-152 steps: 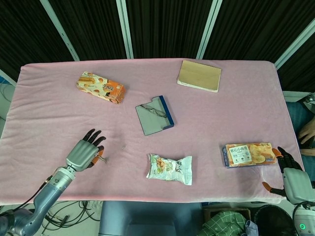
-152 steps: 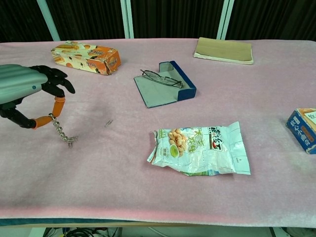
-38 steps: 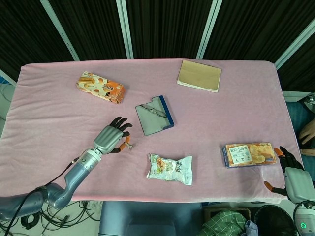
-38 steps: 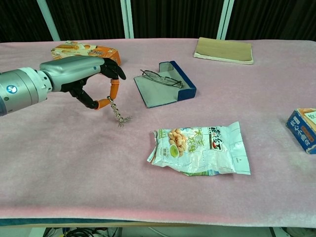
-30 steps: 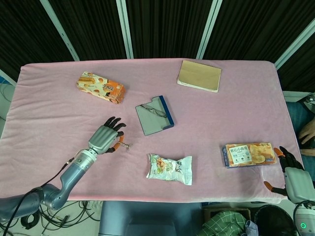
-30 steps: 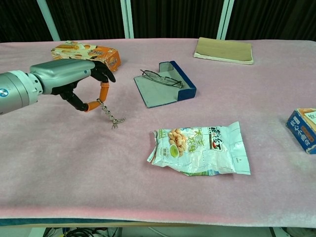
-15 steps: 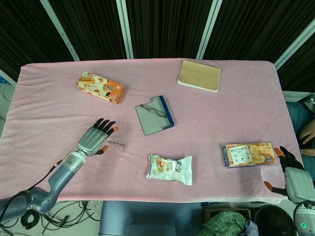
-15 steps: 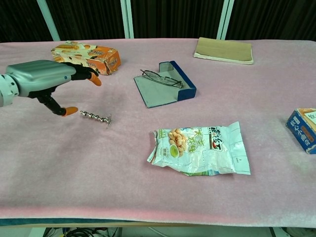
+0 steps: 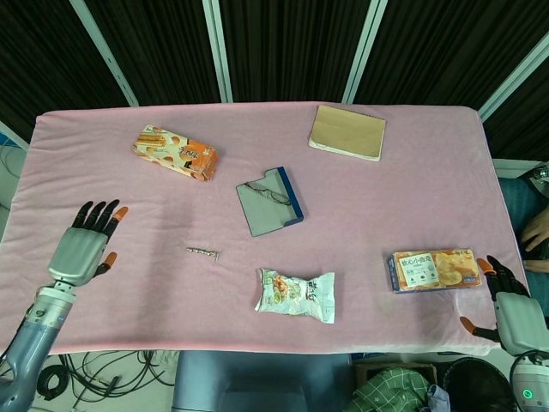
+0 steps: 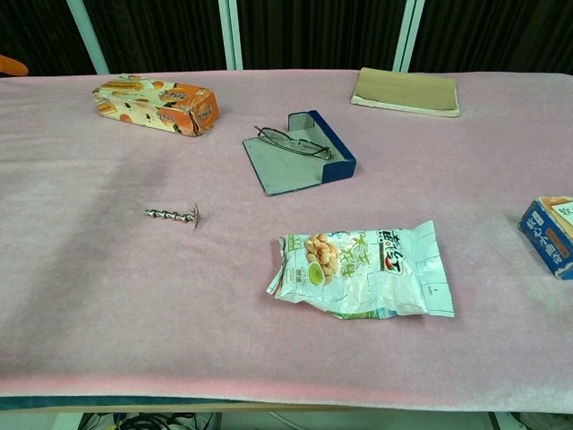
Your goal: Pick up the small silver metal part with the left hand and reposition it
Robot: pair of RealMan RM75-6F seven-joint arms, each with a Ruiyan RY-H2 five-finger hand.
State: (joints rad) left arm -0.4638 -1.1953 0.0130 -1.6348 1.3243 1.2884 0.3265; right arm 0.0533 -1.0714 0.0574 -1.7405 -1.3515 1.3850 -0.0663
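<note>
The small silver metal part (image 9: 204, 252) lies flat on the pink cloth, left of the snack bag; in the chest view the part (image 10: 173, 215) shows as a ribbed pin with a flat head. My left hand (image 9: 83, 246) hovers near the table's left edge, fingers spread, holding nothing, well apart from the part. Only an orange fingertip (image 10: 11, 64) of it shows in the chest view. My right hand (image 9: 510, 311) sits off the front right corner, fingers apart and empty.
An orange snack box (image 9: 175, 153) lies at the back left. An open blue glasses case (image 9: 269, 202) with glasses sits mid-table, a tan notebook (image 9: 347, 132) behind it. A snack bag (image 9: 296, 294) and a blue-orange box (image 9: 433, 269) lie near the front.
My left hand carried the part rightward, set it down on the cloth, let go and drew back to the left edge. The right hand has not moved.
</note>
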